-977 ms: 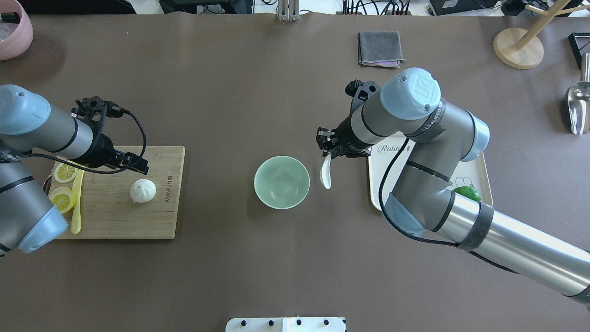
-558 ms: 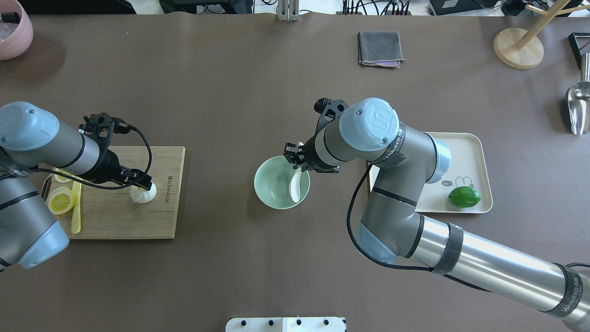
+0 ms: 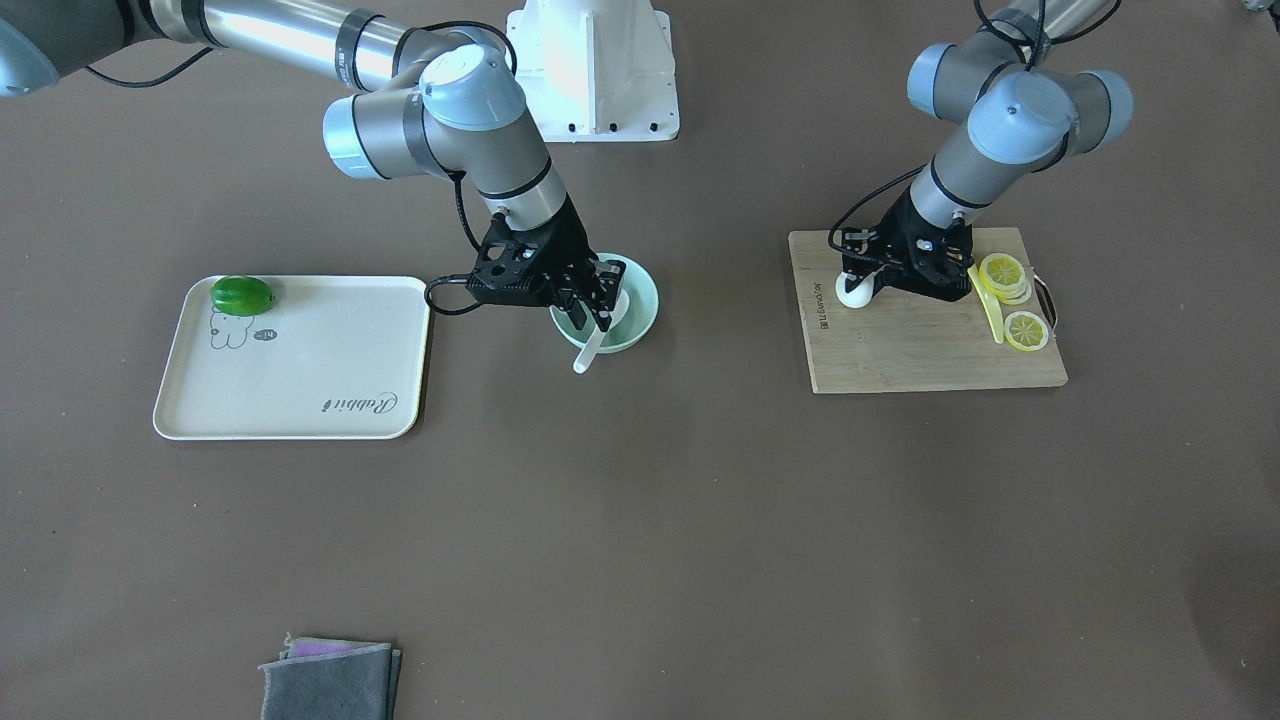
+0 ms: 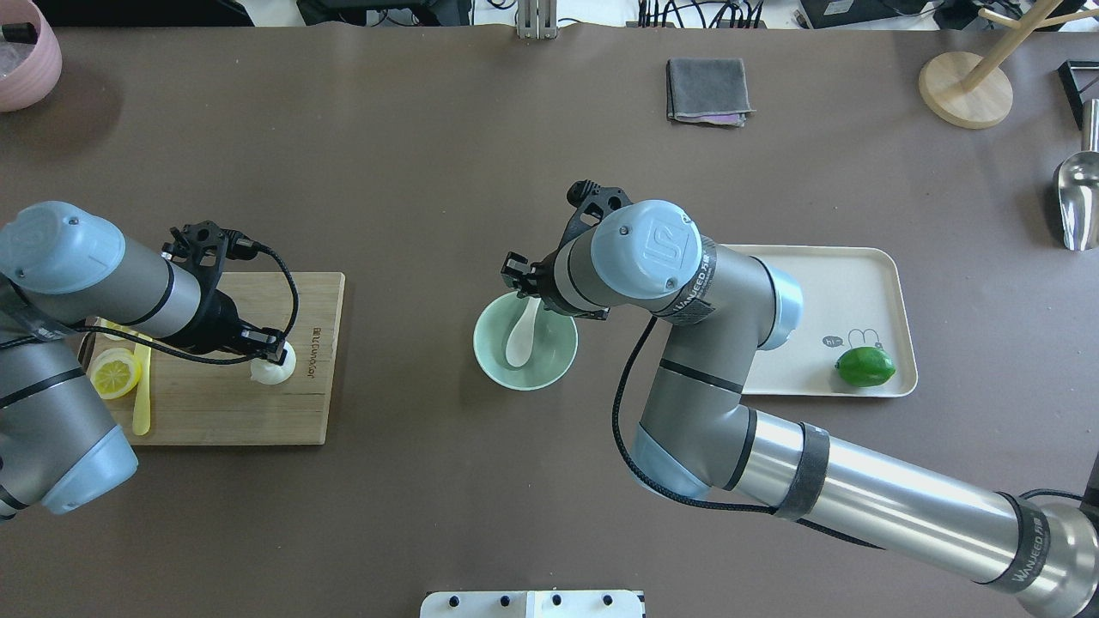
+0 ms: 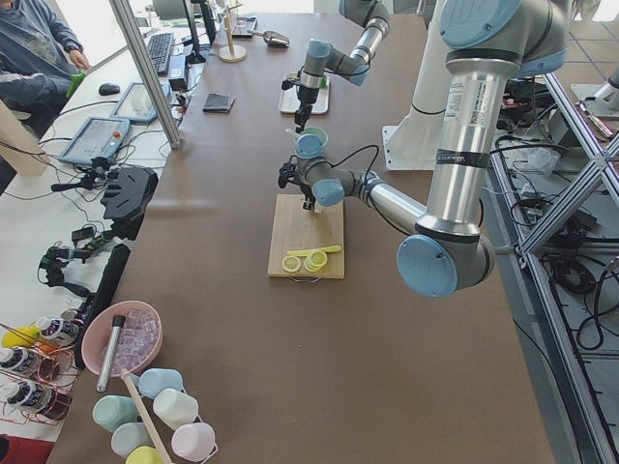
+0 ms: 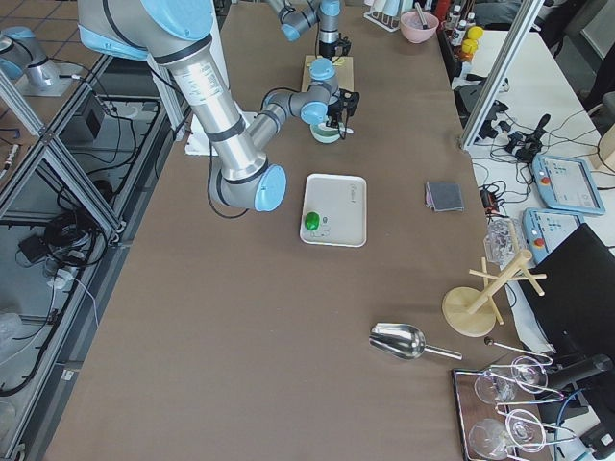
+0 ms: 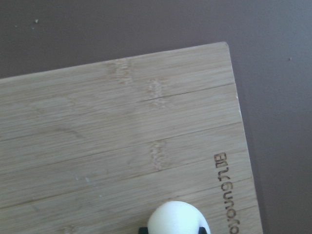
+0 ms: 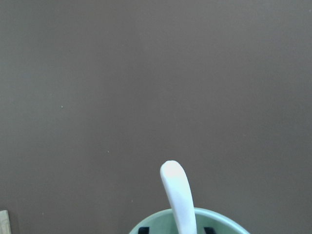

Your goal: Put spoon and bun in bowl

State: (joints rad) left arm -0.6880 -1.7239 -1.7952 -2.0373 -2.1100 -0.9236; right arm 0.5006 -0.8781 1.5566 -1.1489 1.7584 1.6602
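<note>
Front view: the right claw [image 3: 597, 312] hangs over the green bowl [image 3: 646, 300]. The white spoon [image 3: 583, 357] leans inside, its handle poking past the rim toward the camera. Across the table [image 3: 640, 520], the left claw [image 3: 860, 283] is down around the bun [image 3: 850, 297] on a wooden board [image 3: 930, 350].

Overhead view: a second ago the spoon hung beside the bowl and the left claw stood short of the bun. Now the scoop lies in the bowl.

Right wrist view: fingertips [image 8: 143, 230] stand apart either side of the handle, so this claw looks open, gripping nothing.

Left wrist view: open fingertips flank the bun, not visibly squeezing. The spoon seems delivered; the bun still needs lifting.
</note>
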